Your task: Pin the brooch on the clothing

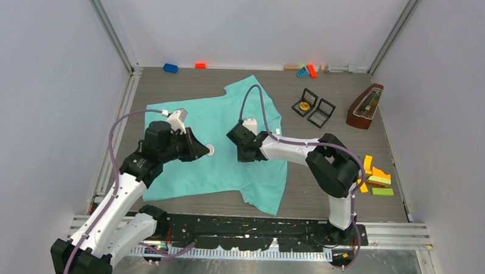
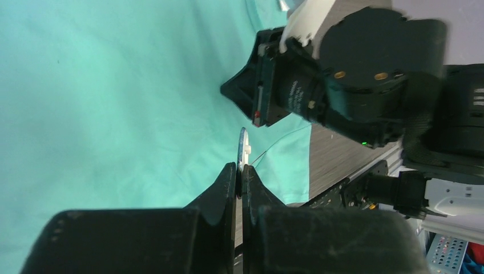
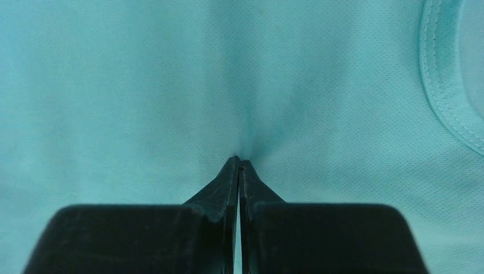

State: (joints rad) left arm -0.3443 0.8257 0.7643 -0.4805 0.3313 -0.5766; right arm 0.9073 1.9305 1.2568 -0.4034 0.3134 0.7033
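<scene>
The clothing (image 1: 229, 112), a turquoise T-shirt, lies spread flat across the middle of the table. My left gripper (image 1: 202, 151) hovers over its left half, shut on the brooch (image 1: 210, 150), a small pale disc. In the left wrist view the brooch (image 2: 243, 145) shows edge-on, sticking out past the fingertips of the left gripper (image 2: 239, 168). My right gripper (image 1: 242, 154) is down on the shirt a short way to the right. In the right wrist view the right gripper (image 3: 238, 162) is shut on a small pucker of the clothing (image 3: 114, 85).
Two open black boxes (image 1: 313, 108) sit right of the shirt, one with a gold piece inside. A brown wooden metronome (image 1: 365, 106) stands beyond them. Coloured blocks (image 1: 375, 178) lie at the right edge, others (image 1: 306, 70) along the back wall.
</scene>
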